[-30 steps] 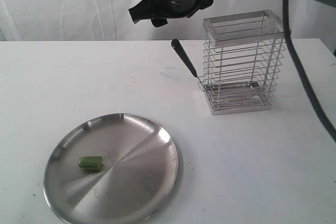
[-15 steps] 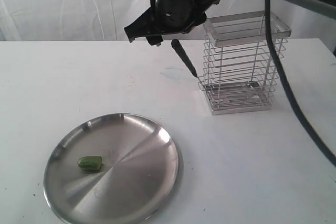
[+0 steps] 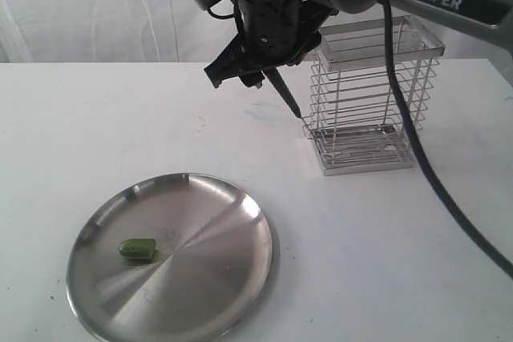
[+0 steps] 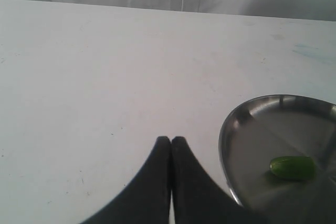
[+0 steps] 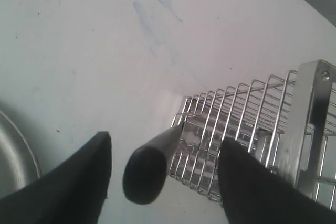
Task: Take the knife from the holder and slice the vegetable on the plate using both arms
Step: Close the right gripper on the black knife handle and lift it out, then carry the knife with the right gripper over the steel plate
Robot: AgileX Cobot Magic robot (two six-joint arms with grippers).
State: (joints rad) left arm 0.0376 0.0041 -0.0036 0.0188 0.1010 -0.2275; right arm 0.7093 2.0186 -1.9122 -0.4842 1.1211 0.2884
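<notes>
The knife [image 3: 284, 95] leans out of the wire holder [image 3: 369, 94], its black handle [image 5: 149, 166] slanting up to the left. My right gripper [image 3: 240, 76] hangs over the handle's top end with its jaws open on either side of it, not touching. In the right wrist view the handle end sits between the two fingers [image 5: 79, 182], nearer one of them. The green vegetable [image 3: 137, 249] lies on the left part of the steel plate [image 3: 216, 278]. My left gripper [image 4: 171, 140] is shut and empty, well above the table beside the plate [image 4: 247, 145] and the vegetable [image 4: 293, 168].
The white table [image 3: 96, 134] has a faint blue smear [image 3: 260, 114] left of the holder. A white curtain hangs behind the table. The right arm's black cable [image 3: 425, 166] droops past the holder's right side.
My right gripper has come down and slightly right, from above the knife handle to straddling its top end. Knife, holder, plate and vegetable have not moved.
</notes>
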